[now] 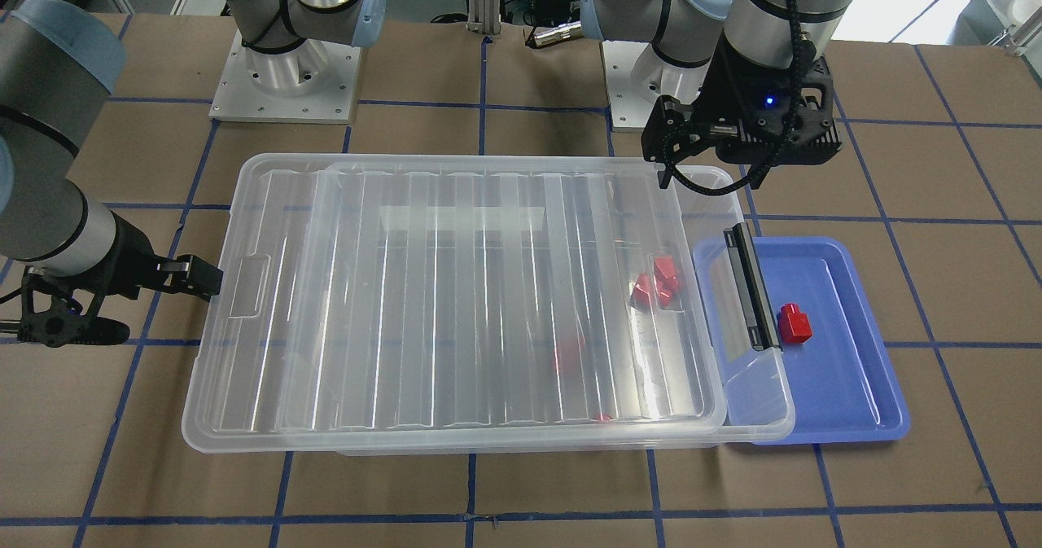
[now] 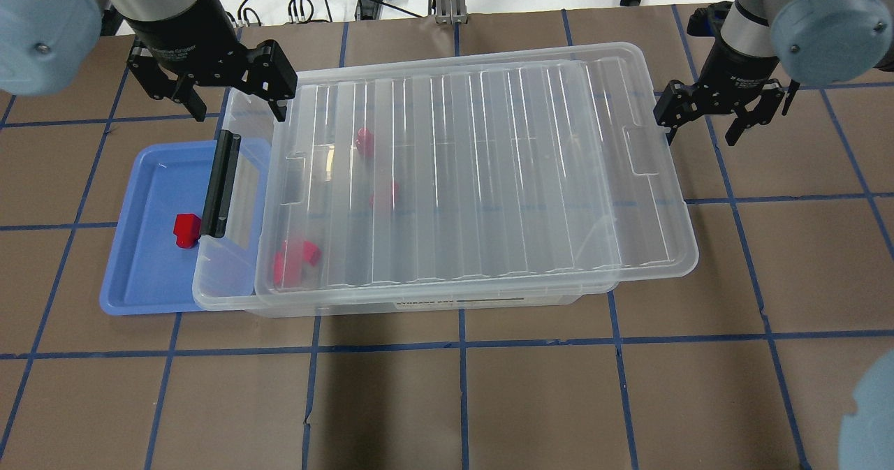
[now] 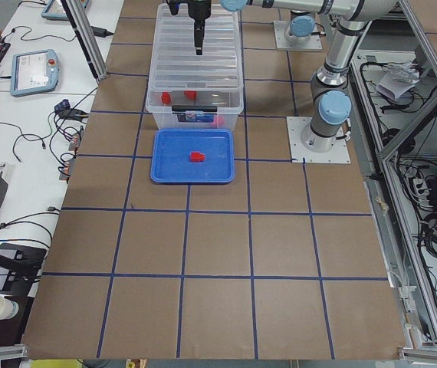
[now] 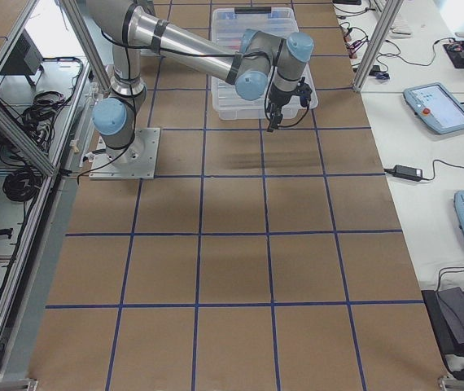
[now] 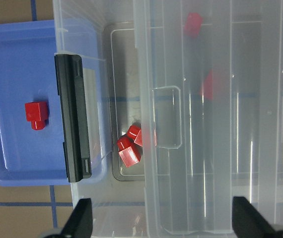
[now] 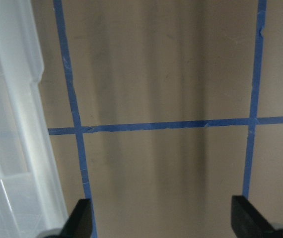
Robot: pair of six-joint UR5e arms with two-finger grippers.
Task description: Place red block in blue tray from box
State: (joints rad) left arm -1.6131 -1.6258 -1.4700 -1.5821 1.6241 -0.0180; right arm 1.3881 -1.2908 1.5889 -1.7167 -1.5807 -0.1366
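Note:
One red block (image 1: 794,323) lies in the blue tray (image 1: 855,385); it also shows in the overhead view (image 2: 186,229) and the left wrist view (image 5: 36,114). The clear box (image 1: 207,418) has its ribbed lid (image 1: 488,287) slid aside, leaving a gap at the black latch bar (image 1: 750,283) end. Several red blocks (image 5: 131,144) lie inside the box by that gap, and others show blurred under the lid (image 2: 363,140). My left gripper (image 2: 237,110) is open and empty above the box's latch-end corner. My right gripper (image 2: 705,124) is open and empty beside the box's other end.
The box's latch end overhangs the blue tray (image 2: 140,281). Brown table surface with blue tape lines (image 2: 461,344) lies around the box. Both arm bases (image 1: 285,76) stand behind the box. Cables and teach pendants (image 3: 34,70) lie on side tables.

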